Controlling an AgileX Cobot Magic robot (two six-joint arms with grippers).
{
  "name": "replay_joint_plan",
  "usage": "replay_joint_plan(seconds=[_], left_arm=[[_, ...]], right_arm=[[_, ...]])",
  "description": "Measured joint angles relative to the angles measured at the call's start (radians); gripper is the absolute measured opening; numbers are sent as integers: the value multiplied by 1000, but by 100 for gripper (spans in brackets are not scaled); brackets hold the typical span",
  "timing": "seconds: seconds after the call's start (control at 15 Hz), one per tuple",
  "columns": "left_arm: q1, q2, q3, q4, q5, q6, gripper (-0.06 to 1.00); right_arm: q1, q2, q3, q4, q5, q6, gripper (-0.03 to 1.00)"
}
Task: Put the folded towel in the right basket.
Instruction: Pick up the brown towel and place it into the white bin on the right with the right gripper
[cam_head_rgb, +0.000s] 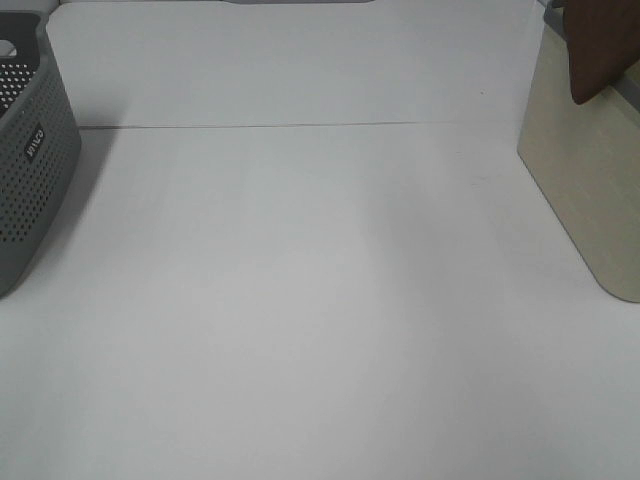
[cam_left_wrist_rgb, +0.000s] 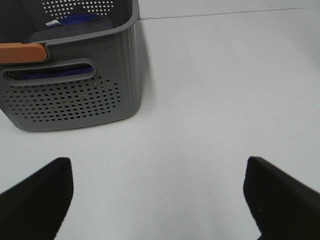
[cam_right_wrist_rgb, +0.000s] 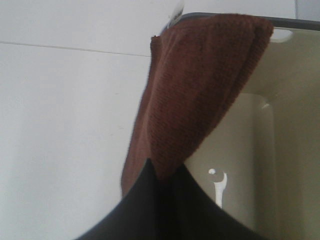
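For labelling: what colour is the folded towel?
Reddish-brown; the towel shows best in the right wrist view.

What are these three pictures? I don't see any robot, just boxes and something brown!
It's a robot with two arms, each ending in a hand. One picture comes from a camera high above the white table; it shows a grey basket on the left and a beige basket on the right. The other two cameras sit on the wrists. The left hand is open and empty, near the grey basket. The right hand pinches a brown towel, which hangs at the beige basket's rim.
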Motion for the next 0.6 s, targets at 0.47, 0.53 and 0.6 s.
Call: replay_joint_plan(seconds=[0.47, 0.53, 0.6], left_arm=[[0, 0, 0, 0, 0, 0, 88], [0, 0, 0, 0, 0, 0, 88], [0, 0, 0, 0, 0, 0, 88]], right_arm=[[-157, 63, 94, 41, -3, -66, 1], [-158, 80, 122, 33, -1, -67, 1], [-158, 101, 141, 29, 5, -67, 1]])
